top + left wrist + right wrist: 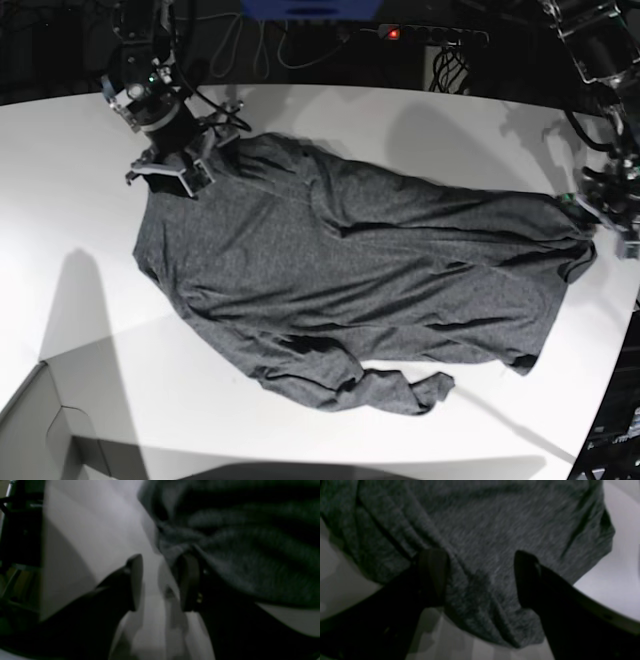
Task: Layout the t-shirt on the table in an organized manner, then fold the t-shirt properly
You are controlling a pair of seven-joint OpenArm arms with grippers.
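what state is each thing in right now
t-shirt: spread across the table, wrinkled, not folded, one sleeve bunched at the near edge
left gripper: open, at the shirt's edge, nothing held
right gripper: open wide, over the shirt's edge, cloth between its fingers
table: white, carries the shirt

Dark backdrop with tangled cables (300, 45), a red indicator light (392, 33), a grey box corner (40, 430).
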